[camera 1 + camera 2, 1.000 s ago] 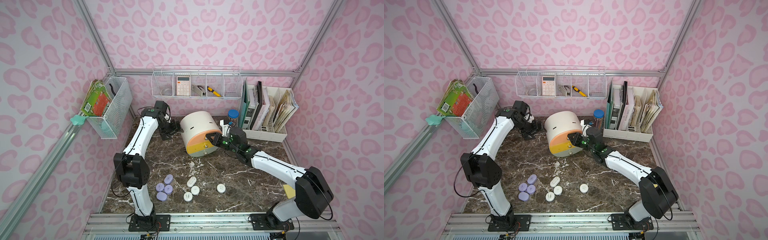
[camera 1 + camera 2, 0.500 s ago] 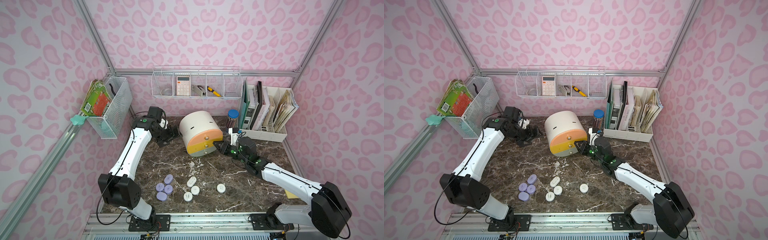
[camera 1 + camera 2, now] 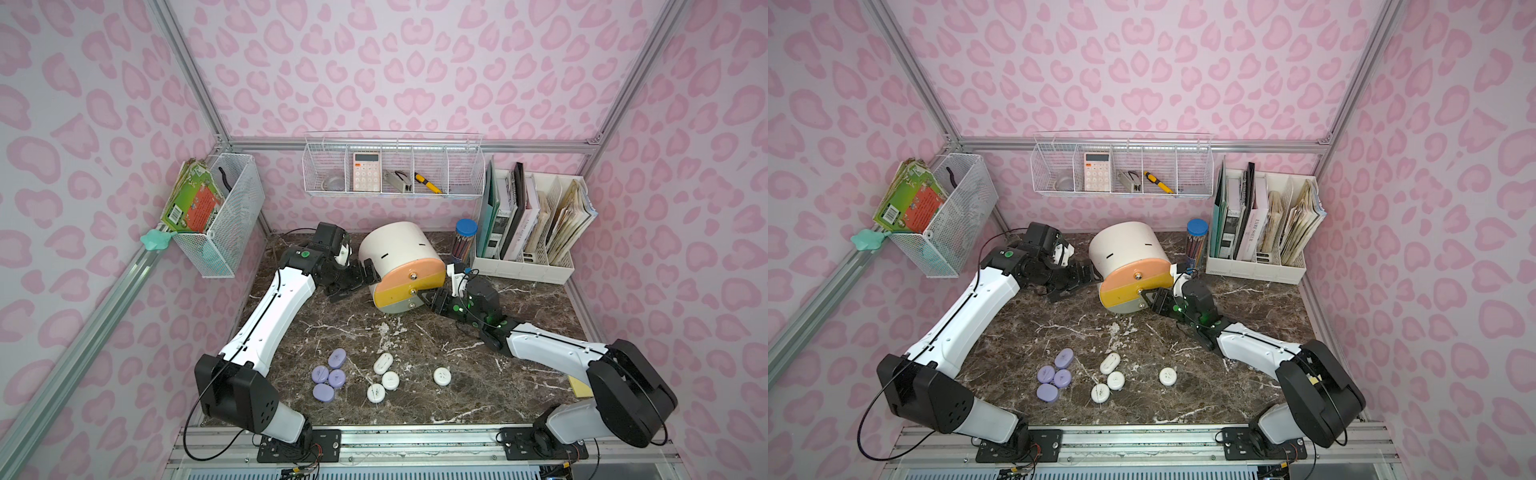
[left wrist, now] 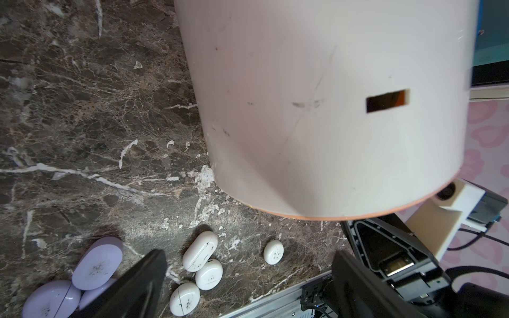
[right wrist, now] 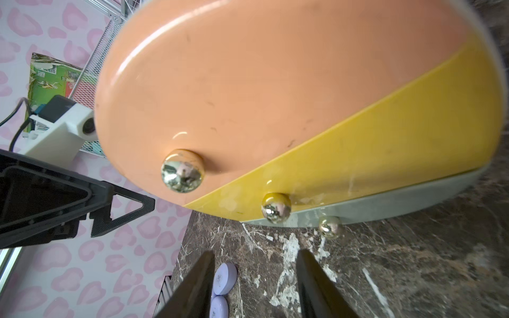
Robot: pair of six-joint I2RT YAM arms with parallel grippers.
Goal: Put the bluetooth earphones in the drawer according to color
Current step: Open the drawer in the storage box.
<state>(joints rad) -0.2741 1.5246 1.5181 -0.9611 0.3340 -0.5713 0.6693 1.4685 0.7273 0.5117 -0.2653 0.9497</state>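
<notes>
Since a second ago my left gripper (image 3: 353, 284) has shifted a little along the drawer's left side, jaws spread wide, holding nothing. My right gripper (image 5: 253, 275) has backed off the shut fronts, jaws partly apart, empty. The lavender earphones (image 3: 328, 376) and white earphones (image 3: 386, 376) lie near the front edge of the bench (image 3: 478, 399). In both top views I can barely make out the right fingertips

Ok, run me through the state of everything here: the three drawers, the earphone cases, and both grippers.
Peach drawer: shut.
Yellow drawer: shut.
Grey-green drawer: shut.
Lavender cases: four, closed, clustered on the table.
White cases: four, closed, lying on the table.
Left gripper: open, empty, beside the cabinet.
Right gripper: open, empty, in front of the drawer fronts.
</notes>
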